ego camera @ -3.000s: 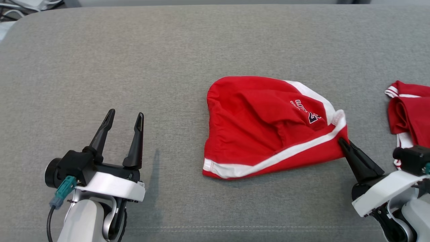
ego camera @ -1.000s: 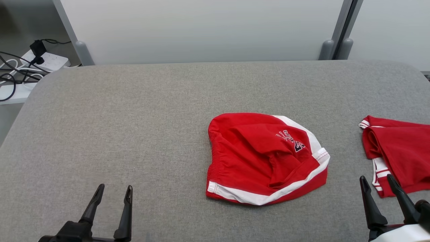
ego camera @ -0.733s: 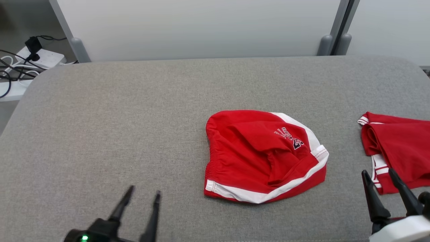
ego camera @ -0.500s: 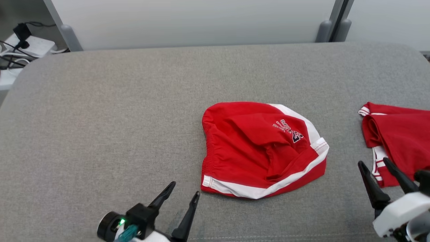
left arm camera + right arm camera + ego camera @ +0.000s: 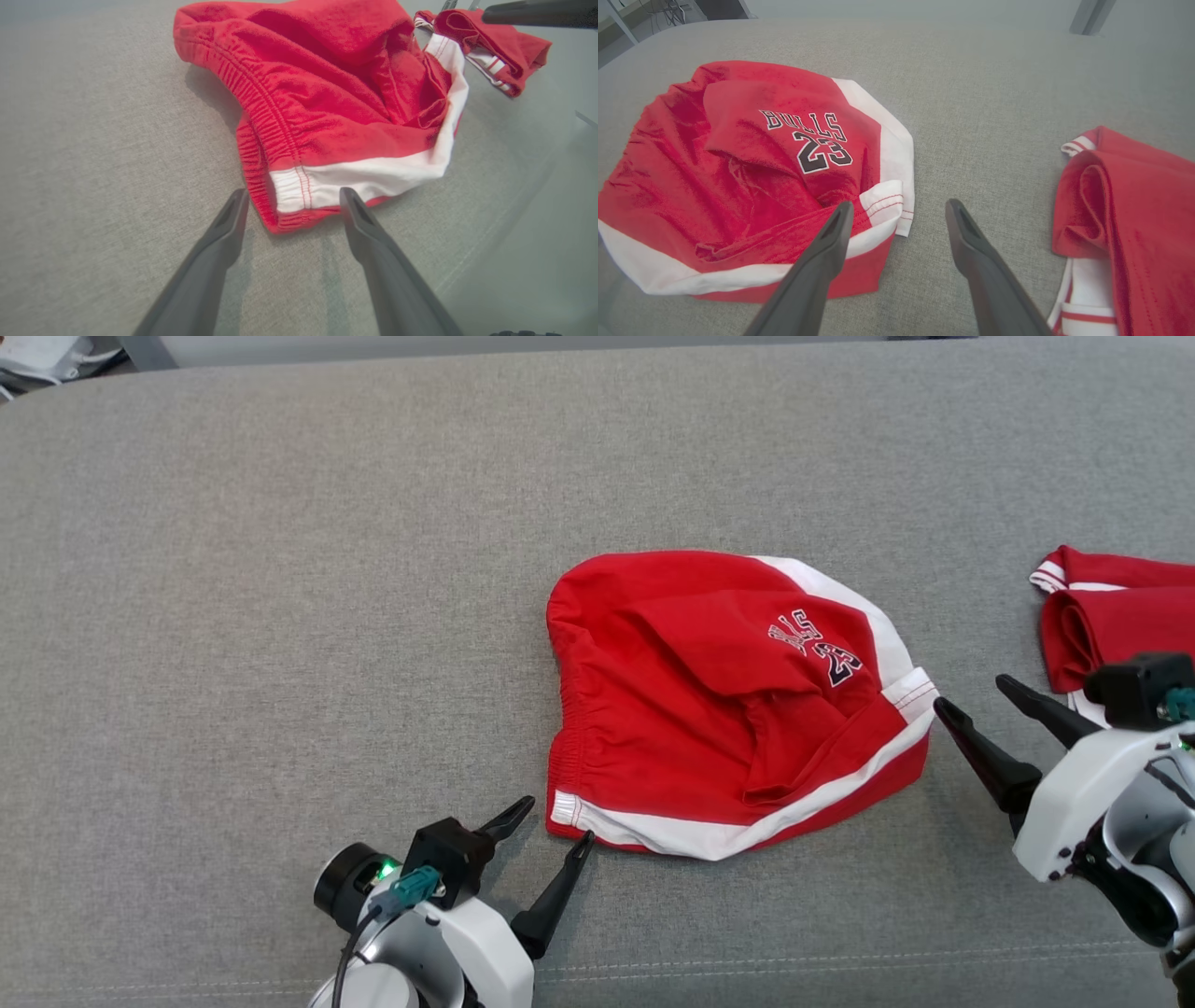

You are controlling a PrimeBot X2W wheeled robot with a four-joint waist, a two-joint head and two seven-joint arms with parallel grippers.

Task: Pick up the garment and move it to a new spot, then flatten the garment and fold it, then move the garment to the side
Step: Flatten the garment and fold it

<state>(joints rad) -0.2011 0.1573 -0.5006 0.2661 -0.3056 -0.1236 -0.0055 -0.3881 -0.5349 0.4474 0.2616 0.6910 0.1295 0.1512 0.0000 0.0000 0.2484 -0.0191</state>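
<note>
The garment (image 5: 719, 709) is a pair of red shorts with white side bands and a "BULLS 23" print, lying crumpled on the grey cushion. My left gripper (image 5: 557, 821) is open at its near-left corner. In the left wrist view that white-banded corner (image 5: 299, 186) lies between the two fingers, low over the cushion. My right gripper (image 5: 969, 693) is open just right of the garment's right corner. In the right wrist view its left finger (image 5: 831, 238) crosses over the hem (image 5: 882, 198), and the right finger is over bare cushion.
A second red and white garment (image 5: 1111, 607) lies folded at the right edge, close behind my right gripper, and appears as red cloth (image 5: 1125, 210) in the right wrist view. The grey padded surface (image 5: 280, 569) stretches wide to the left and back.
The camera has tilted up and back down. My left gripper has swung right and forward to the garment's near-left corner. My right gripper has moved back to the right corner. The left has stayed open, and the right has opened.
</note>
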